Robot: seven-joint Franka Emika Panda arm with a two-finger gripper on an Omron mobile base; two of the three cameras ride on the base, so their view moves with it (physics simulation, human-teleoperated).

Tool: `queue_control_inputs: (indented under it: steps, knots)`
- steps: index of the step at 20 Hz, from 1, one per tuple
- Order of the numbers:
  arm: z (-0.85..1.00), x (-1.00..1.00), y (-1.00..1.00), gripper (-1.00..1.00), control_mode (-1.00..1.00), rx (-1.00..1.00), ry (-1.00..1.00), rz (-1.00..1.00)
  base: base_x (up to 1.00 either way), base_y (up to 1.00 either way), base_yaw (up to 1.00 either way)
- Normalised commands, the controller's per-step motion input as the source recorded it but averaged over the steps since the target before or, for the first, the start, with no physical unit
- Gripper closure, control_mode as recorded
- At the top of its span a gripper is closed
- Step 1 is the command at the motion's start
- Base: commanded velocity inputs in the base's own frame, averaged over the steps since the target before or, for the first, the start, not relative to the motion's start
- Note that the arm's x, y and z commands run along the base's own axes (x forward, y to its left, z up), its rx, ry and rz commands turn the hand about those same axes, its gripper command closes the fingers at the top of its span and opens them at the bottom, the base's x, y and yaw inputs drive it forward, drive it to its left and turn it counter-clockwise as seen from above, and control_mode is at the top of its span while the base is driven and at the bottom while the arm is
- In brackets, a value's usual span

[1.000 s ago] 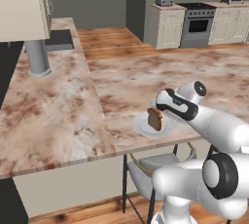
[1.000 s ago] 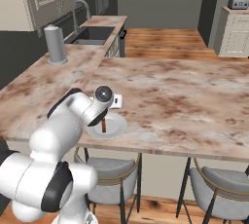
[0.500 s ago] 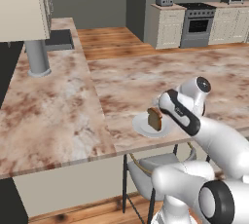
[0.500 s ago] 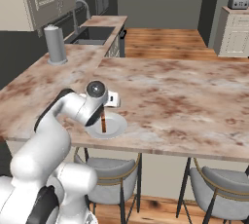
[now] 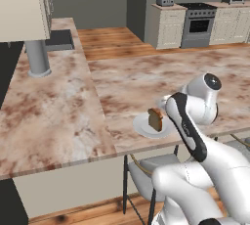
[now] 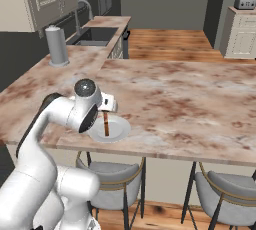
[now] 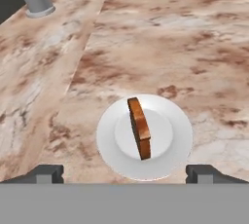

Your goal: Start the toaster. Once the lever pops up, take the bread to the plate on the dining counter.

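The gripper [image 7: 124, 173] is fully open and holds nothing; its fingertips [image 7: 46, 173] stand wide apart, back from the plate [image 7: 175, 142]. The bread [image 7: 139, 126] stands on edge at the plate's centre. The plate rests near the front edge of the dining counter [image 7: 194, 47], a broad marbled slab. Stools [image 6: 112, 194] sit below the overhang. Further back, a grey cylinder [image 6: 56, 46] stands beside the sink [image 6: 96, 35]. Across the wood floor [image 5: 112, 43], the toaster [image 5: 165, 0] sits on cream cabinets [image 5: 168, 26] beside the oven range [image 5: 198, 23].
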Motion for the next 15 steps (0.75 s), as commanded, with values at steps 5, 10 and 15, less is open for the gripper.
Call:
queue_control_inputs:
  steps: [5, 10, 15]
  knots:
    - [0.44, -0.68, 0.00, -1.00, -1.00, 0.00, 0.05, -0.01, 0.00, 0.00, 0.00]
    - [0.46, -0.60, 0.00, -1.00, -1.00, -0.02, 0.03, -0.03, 0.00, 0.00, 0.00]
    - [0.44, -0.66, 0.00, -1.00, -1.00, -0.02, 0.03, -0.08, 0.00, 0.00, 0.00]
